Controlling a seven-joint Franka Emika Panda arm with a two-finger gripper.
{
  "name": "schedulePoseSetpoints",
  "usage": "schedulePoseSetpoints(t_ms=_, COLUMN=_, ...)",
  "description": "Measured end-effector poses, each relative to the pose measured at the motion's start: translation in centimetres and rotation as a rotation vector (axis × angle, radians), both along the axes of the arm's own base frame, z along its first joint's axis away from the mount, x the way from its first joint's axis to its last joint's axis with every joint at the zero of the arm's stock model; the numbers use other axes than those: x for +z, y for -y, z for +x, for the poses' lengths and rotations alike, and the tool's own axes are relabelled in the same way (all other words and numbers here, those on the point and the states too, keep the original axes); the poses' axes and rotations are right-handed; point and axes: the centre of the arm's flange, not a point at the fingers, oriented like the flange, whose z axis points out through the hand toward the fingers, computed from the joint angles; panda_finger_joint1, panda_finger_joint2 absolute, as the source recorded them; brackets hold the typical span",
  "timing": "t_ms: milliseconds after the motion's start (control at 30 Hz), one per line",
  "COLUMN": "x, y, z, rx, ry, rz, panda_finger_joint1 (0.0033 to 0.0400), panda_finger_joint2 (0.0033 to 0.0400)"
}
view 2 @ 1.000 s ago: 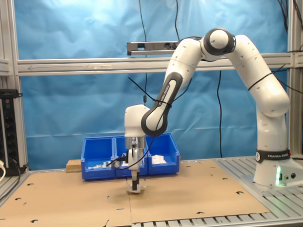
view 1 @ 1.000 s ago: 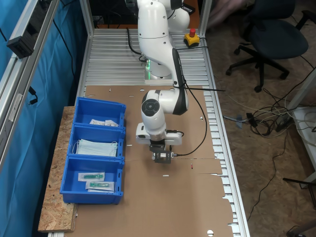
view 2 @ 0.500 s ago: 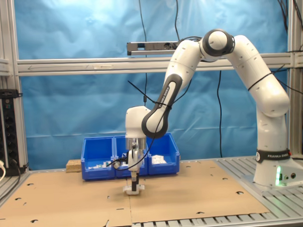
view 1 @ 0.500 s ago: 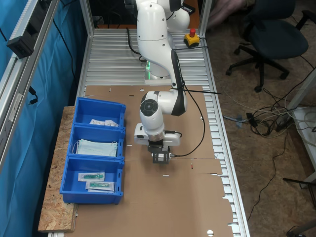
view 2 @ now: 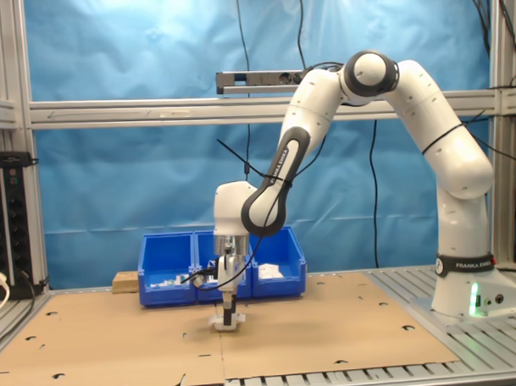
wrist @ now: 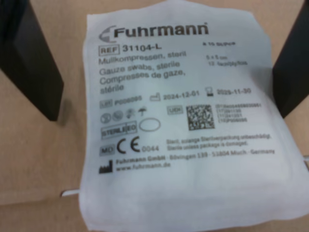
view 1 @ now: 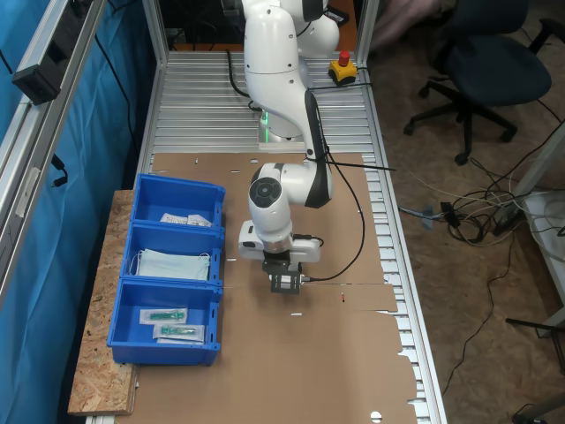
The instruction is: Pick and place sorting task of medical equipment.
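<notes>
Lying flat on brown cardboard, white sachet (wrist: 186,121) between open jaws in wrist view, blue curtain (view 2: 134,45) behind counter (view 2: 330,326).

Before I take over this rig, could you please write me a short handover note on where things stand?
Gripper: open, low over the cardboard, one finger on each side of the white sachet, not closed on it.
Sachet: flat on the cardboard, outside the blue bins.
Bins: one compartment holds white sachets, the middle face masks, the third clear packets.
Done: gripper lined up.
Left: grasp, lift, probably place with the other sachets.
</notes>
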Motion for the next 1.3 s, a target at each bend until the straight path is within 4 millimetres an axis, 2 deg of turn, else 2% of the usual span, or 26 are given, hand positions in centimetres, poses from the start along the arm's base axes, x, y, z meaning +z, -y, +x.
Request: schedulePoseSetpoints(t_ms=1300, x=-0.62, y=-0.04, z=-0.09, rx=-0.002, ry=-0.001, rz=0.002, panda_finger_joint1=0.04, panda_finger_joint2=0.04)
